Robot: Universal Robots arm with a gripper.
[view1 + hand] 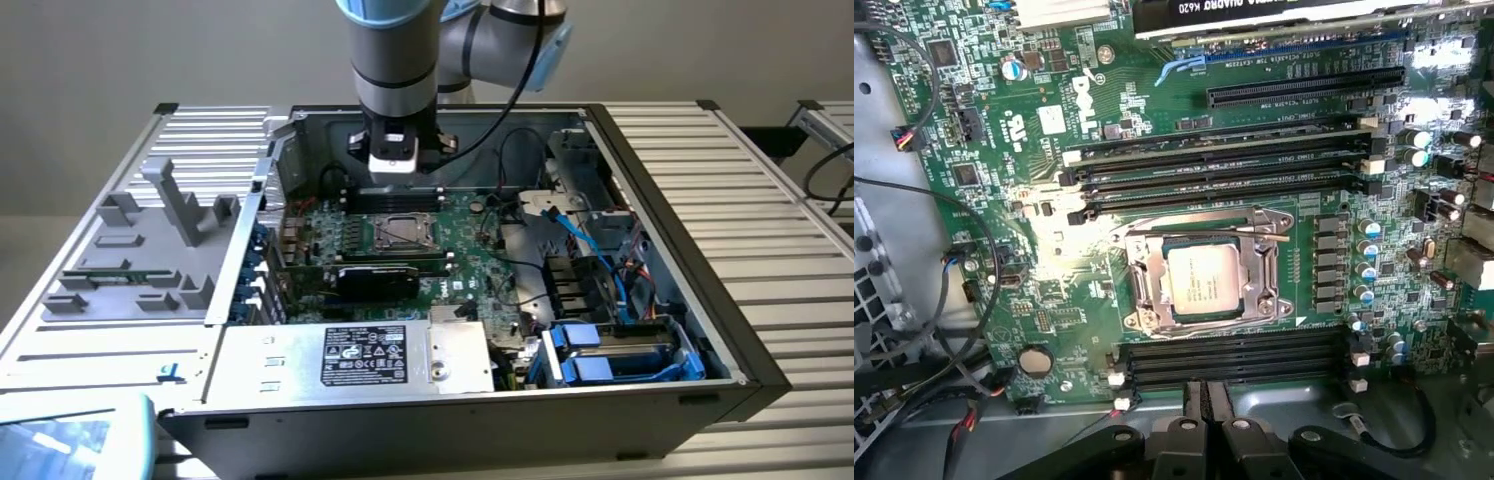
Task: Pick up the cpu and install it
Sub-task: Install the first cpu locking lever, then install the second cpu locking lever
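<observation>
Gripper (1206,415) clenched and empty above the motherboard (1054,130); fingertips in view at the bottom of the frame. The cpu (1201,282) sits in its socket (1144,290), markings unreadable.

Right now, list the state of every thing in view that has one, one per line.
cpu: seated in its socket, metal top exposed.
socket frame: down around the cpu.
gripper: shut, empty, above the motherboard's edge.
memory slots: one filled, the rest empty.
graphics card: plugged into the motherboard.
computer case: lying on its side, side panel off.
</observation>
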